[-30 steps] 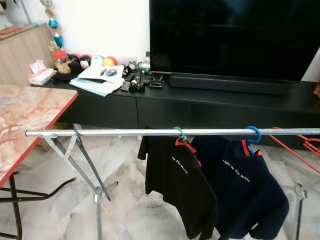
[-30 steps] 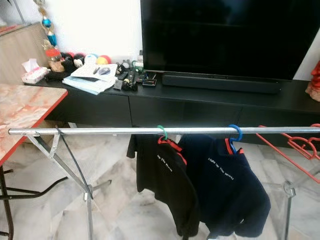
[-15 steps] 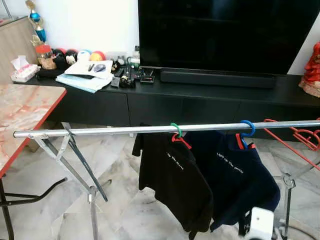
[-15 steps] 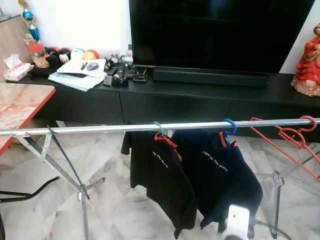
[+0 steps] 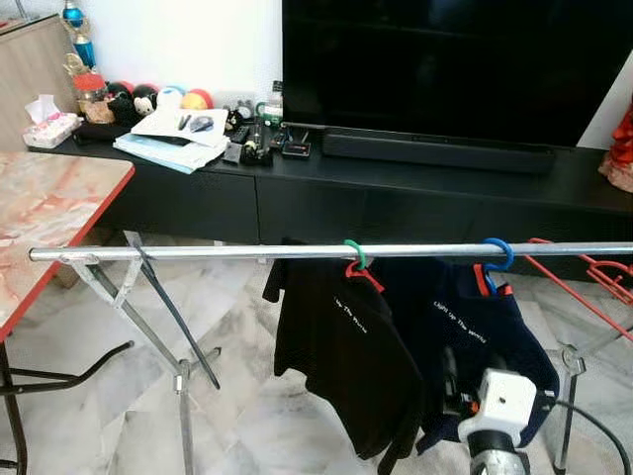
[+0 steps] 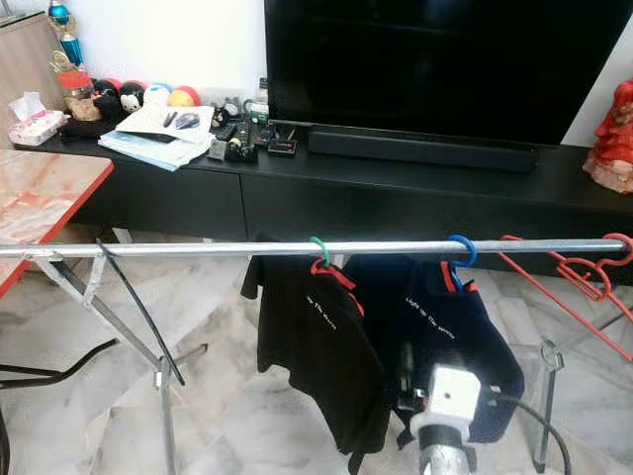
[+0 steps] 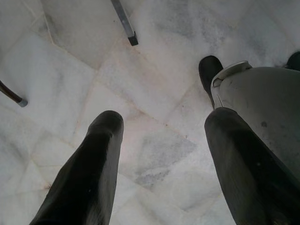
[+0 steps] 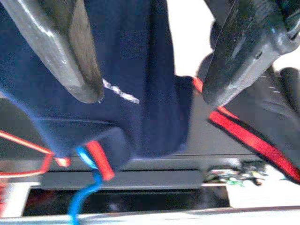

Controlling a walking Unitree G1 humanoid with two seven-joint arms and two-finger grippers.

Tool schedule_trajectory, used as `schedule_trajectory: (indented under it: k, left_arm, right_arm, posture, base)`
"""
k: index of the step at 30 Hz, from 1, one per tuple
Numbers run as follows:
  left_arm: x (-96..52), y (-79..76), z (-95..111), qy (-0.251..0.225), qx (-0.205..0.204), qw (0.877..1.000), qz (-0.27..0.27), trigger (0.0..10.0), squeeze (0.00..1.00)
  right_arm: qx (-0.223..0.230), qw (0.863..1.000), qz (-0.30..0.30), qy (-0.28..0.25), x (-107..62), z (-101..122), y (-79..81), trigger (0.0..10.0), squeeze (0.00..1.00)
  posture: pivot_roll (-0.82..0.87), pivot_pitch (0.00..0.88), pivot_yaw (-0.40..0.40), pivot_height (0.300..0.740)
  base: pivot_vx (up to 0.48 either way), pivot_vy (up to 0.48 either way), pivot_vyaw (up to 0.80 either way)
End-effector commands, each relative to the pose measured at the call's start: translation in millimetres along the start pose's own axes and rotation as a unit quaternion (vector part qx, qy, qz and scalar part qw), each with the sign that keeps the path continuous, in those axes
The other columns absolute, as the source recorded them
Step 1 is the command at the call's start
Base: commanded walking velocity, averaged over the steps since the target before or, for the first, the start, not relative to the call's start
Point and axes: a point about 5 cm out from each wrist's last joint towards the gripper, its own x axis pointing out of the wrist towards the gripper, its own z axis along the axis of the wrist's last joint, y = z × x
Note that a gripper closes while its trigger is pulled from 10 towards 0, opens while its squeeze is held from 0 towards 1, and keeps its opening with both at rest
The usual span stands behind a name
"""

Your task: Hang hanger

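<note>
Right gripper [image 8: 150,75] fingers spread before navy shirt [image 5: 485,346] lower right, blue hanger [image 8: 84,187] hooked on rail [image 5: 297,253], left gripper [image 7: 159,154] spread over marble floor [image 7: 154,70].

Small white print across the chest of the black shirt [image 5: 341,346] and the navy shirt [image 5: 475,332], reading "Light Up The World" on the navy one. No other legible text.

A home living room: a large television [image 5: 455,59] on a long black cabinet [image 5: 396,198], marble floor tiles [image 5: 247,416], and shirts drying on a metal rail [image 5: 247,253].
</note>
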Motion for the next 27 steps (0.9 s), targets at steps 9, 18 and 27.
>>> schedule_trajectory:
  k: [9,18,27]
  left_arm:
    - [0.3,9.3,6,-0.003,0.010,1.000,0.011,10.0,0.00]
    - [-1.2,19.8,2,-0.001,-0.014,0.999,0.034,10.0,0.00]
    - [-5.4,24.7,-19,0.015,-0.040,0.998,0.049,10.0,0.00]
  right_arm:
    - [0.026,0.999,0.036,0.022,20.8,3,14.1,10.0,0.00]
    - [0.021,0.998,0.047,0.032,30.5,3,7.3,10.0,0.00]
    - [0.014,0.998,0.056,0.002,31.6,14,2.3,10.0,0.00]
  posture:
    - [-0.07,0.000,0.043,0.740]
    - [-0.03,0.000,0.024,0.740]
    - [-0.01,0.000,0.000,0.740]
  base:
    - [0.000,0.000,0.00]
    - [0.000,0.000,0.00]
    - [0.000,0.000,0.00]
